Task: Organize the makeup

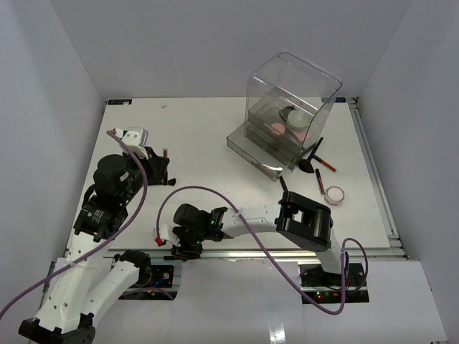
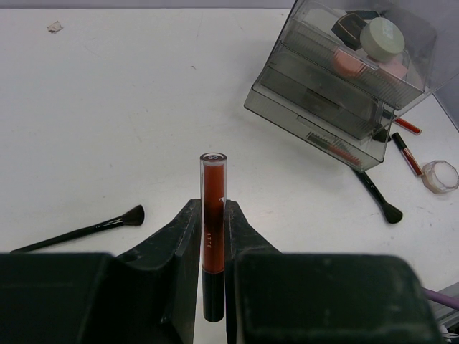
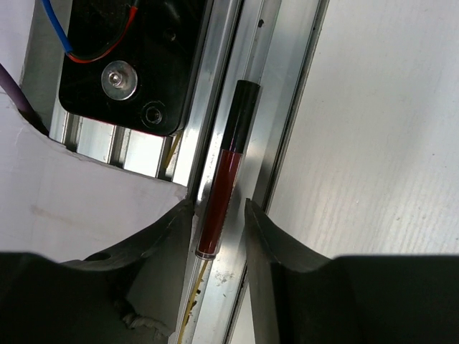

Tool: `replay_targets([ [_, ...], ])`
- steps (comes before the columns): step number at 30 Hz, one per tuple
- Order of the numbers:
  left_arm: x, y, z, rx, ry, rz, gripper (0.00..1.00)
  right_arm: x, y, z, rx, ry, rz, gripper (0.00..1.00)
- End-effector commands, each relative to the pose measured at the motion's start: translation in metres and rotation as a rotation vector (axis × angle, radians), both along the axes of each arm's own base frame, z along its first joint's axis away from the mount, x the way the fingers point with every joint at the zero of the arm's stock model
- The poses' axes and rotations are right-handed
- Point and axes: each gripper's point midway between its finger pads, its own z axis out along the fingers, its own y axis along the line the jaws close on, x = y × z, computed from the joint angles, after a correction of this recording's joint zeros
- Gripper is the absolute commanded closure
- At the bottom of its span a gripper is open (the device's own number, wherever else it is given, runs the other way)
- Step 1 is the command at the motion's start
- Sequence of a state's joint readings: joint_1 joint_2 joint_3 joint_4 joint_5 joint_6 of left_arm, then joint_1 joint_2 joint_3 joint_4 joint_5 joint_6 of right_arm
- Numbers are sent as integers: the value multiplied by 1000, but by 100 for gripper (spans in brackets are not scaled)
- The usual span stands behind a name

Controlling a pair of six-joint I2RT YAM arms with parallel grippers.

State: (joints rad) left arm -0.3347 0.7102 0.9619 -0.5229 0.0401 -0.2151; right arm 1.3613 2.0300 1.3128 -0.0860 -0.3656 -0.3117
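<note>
My left gripper [image 2: 212, 206] is shut on a slim red tube with a black cap [image 2: 213, 179], holding it above the table at the left [image 1: 164, 153]. My right gripper [image 3: 217, 204] is open at the table's near edge [image 1: 183, 247]. Its fingers straddle a dark red tube with a black cap [image 3: 224, 186] that lies in the aluminium rail's groove, with a gap on the right side. A pink compact [image 1: 275, 129] and a pale green compact [image 1: 295, 118] sit in the clear drawer box [image 1: 290, 86]. By the box lie a black brush [image 1: 312, 159], red pencils [image 1: 326, 163] and a round pinkish pot [image 1: 334, 193].
The aluminium rail [image 3: 276, 107] runs along the near edge, next to a black block with a screw [image 3: 115, 79] and wires. Another black brush [image 2: 86, 229] lies on the table left of my left gripper. White walls enclose the table on three sides.
</note>
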Motion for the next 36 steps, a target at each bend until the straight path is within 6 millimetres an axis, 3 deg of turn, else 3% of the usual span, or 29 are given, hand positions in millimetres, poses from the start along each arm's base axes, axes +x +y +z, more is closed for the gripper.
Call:
replay_targets([
  [1, -4, 0, 11, -23, -22, -6, 100, -5, 9, 4, 13, -4, -6, 57],
  [16, -18, 1, 20, -52, -46, -16, 100, 11, 15, -22, -53, -69, -99, 62],
  [20, -21, 1, 22, -64, -51, -19, 100, -4, 15, -33, -78, -129, -50, 62],
  [25, -25, 2, 24, -70, -56, -19, 100, -15, 15, -40, -104, -162, -12, 86],
  [27, -27, 3, 26, -73, -60, -20, 100, -13, 15, -38, -102, -170, -14, 92],
  [31, -29, 3, 31, -80, -73, -19, 100, -8, 20, -20, -66, -165, -21, 92],
  [36, -30, 3, 39, -91, -83, -22, 100, -7, 23, 21, 13, -133, 2, 92],
])
